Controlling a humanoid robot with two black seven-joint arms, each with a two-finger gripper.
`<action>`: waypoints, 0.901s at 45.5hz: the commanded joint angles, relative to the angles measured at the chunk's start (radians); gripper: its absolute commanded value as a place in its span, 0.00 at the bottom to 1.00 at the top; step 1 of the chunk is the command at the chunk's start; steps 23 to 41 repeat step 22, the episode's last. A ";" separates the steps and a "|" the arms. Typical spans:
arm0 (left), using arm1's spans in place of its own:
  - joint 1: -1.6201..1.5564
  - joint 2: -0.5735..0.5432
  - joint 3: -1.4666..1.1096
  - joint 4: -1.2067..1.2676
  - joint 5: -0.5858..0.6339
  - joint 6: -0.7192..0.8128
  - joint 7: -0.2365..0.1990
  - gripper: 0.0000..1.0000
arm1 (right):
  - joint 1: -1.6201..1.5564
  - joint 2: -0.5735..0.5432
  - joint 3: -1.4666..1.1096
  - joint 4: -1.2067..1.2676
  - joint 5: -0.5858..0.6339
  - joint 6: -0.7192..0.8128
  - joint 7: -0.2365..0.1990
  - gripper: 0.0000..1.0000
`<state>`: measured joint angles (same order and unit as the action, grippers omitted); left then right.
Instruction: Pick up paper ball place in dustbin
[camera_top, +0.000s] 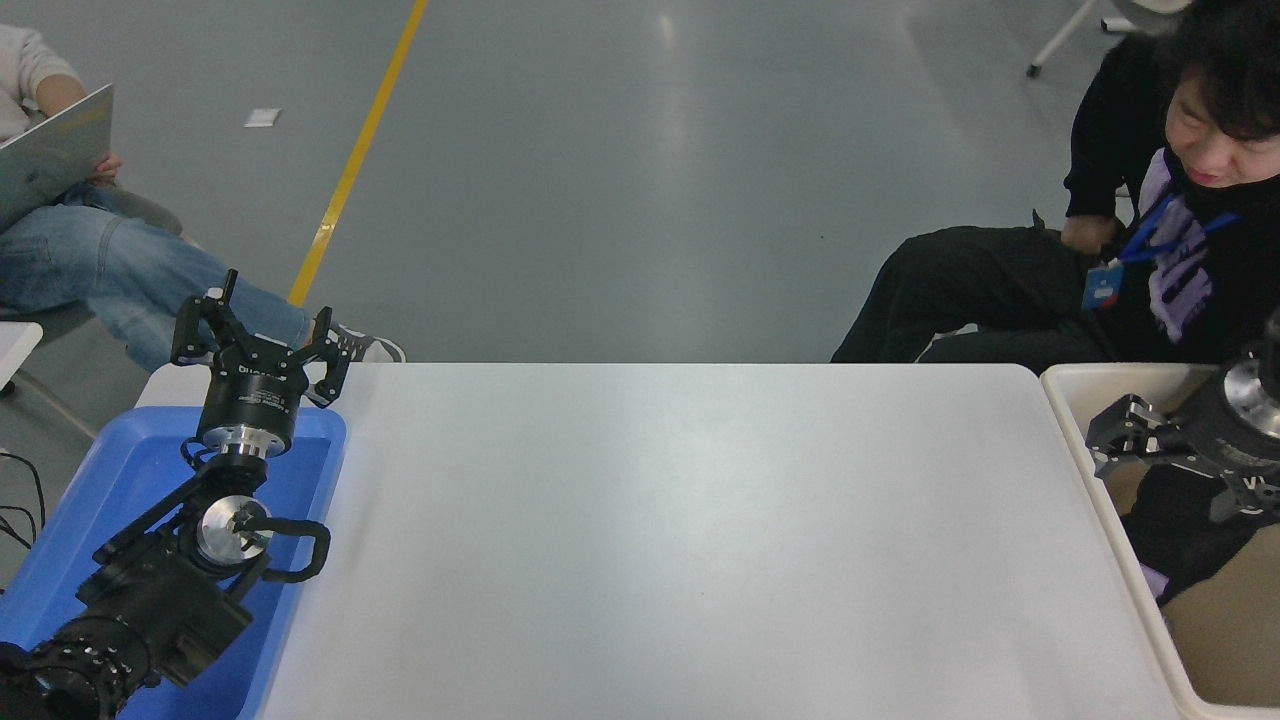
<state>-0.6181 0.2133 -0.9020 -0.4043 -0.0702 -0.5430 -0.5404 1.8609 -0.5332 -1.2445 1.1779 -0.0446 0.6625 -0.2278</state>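
The right arm's black tool is reaching in from the right edge and hanging above the far-left part of the large rectangular beige plastic dustbin, which is standing against the right end of the white rectangular table. This tool's fingers are spread. Nothing is showing between them.

The light brown paper ball is not visible anywhere in the head view; its location cannot be told.

A person in black clothing is sitting at the far right and leaning toward the dustbin. A dark sleeve is reaching down inside the dustbin, below the right tool and close beside it.

The left arm is resting parked at the lower left, over the shallow blue plastic tray. Its black tool is pointing away from the camera with the fingers spread wide and holding nothing.

A second person in blue jeans is sitting at the upper left.
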 joint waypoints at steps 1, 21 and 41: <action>0.000 0.000 0.000 0.001 0.000 0.000 -0.001 0.99 | 0.239 0.150 -0.032 0.088 0.000 0.123 0.001 1.00; 0.000 0.000 0.000 -0.001 0.001 0.000 -0.001 0.99 | 0.376 0.213 0.129 0.177 0.002 0.123 -0.001 1.00; 0.000 0.000 0.000 -0.001 0.000 0.000 -0.001 0.99 | 0.374 0.211 0.129 0.177 0.002 0.123 -0.001 1.00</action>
